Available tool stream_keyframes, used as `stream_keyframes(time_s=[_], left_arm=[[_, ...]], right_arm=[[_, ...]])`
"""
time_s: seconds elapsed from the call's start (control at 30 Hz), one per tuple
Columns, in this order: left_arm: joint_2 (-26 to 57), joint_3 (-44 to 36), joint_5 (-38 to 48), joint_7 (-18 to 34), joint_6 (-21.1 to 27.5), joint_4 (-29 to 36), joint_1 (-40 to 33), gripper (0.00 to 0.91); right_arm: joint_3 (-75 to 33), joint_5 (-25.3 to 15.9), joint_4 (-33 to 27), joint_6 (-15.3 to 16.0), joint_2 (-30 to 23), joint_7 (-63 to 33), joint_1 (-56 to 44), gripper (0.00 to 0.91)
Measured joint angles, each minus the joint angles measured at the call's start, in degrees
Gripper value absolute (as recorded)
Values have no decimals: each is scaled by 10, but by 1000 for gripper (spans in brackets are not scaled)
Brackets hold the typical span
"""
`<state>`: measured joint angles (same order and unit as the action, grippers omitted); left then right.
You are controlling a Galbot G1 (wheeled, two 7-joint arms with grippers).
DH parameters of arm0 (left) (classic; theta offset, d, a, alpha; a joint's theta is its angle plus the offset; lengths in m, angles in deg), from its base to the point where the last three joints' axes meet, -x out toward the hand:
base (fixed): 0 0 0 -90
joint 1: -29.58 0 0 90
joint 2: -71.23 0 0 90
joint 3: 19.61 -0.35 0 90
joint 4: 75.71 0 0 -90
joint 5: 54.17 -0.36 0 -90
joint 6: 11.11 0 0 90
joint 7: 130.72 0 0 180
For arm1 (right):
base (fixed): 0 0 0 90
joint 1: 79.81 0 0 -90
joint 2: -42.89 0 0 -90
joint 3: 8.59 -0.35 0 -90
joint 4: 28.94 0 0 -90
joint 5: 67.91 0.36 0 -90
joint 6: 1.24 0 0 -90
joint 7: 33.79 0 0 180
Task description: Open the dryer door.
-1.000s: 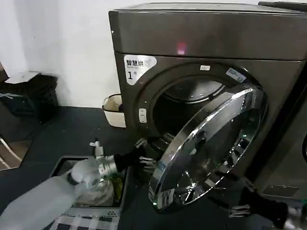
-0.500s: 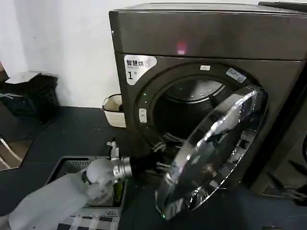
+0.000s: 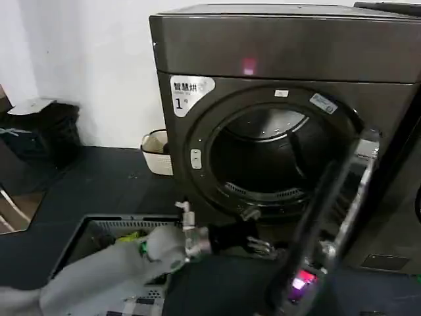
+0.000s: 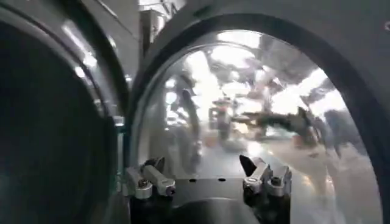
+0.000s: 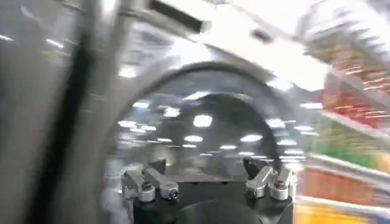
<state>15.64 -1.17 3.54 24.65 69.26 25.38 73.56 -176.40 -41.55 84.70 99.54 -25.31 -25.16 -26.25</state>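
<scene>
- Head view, far left: a dark bin [image 3: 39, 128] stands against the white wall [image 3: 85, 66], well apart from my work, with dark floor [image 3: 99, 178] between it and the machine.
- Low on the left, a grey basket [image 3: 85, 227] sits under my left forearm, and a cream tub [image 3: 156, 151] stands back by the wall, on the dryer's left; neither is in the swing path, as far as I can judge.
- My left gripper [image 3: 260, 247] reaches out below the drum opening [image 3: 270, 155], near the door's inner side. In the left wrist view my left fingers [image 4: 149, 181] are spread wide and hold nothing, with the glass close ahead of them.
- The dryer [image 3: 283, 46], marked by its white "1" sticker [image 3: 191, 92] and pink light [image 3: 248, 65], has its drum fully exposed.
- The dryer door [image 3: 342, 204] stands swung out on the right, seen nearly edge-on, hinged at the machine's right side.
- I judge the opening step still under way: the next move is to keep pushing the inner face well outward to the right with my left gripper, without catching the rim.
- My right gripper [image 5: 207, 182] shows in the right wrist view with fingers spread wide and empty, facing shiny curved metal; I cannot tell exactly where it hangs.
- The neighbouring dark machine [image 3: 411, 197] at the far right may limit how far the door can swing.
</scene>
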Motion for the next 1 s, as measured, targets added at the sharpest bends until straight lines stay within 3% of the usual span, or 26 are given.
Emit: stream_keyframes(time_s=[0.23,0.43,0.57,0.7,1.0], left_arm=[[-55,-42,-1,23,5,-20,-22,907],[-107,-76,-5,44,2,-48,-43,907],[-150,-95,-13,53,-2,-76,-55,907],[-197,-105,-26,57,-7,-111,-59,907],[-296,-107,-62,72,-18,-201,-61,907]], right_arm=[[-58,-40,-2,9,-10,-54,7,907],[-97,-45,-17,17,-11,-86,6,907],[-120,-44,-30,21,-8,-94,3,907],[-137,-15,-38,27,-5,-93,-1,907],[-152,-9,-38,26,-2,-92,-2,907]])
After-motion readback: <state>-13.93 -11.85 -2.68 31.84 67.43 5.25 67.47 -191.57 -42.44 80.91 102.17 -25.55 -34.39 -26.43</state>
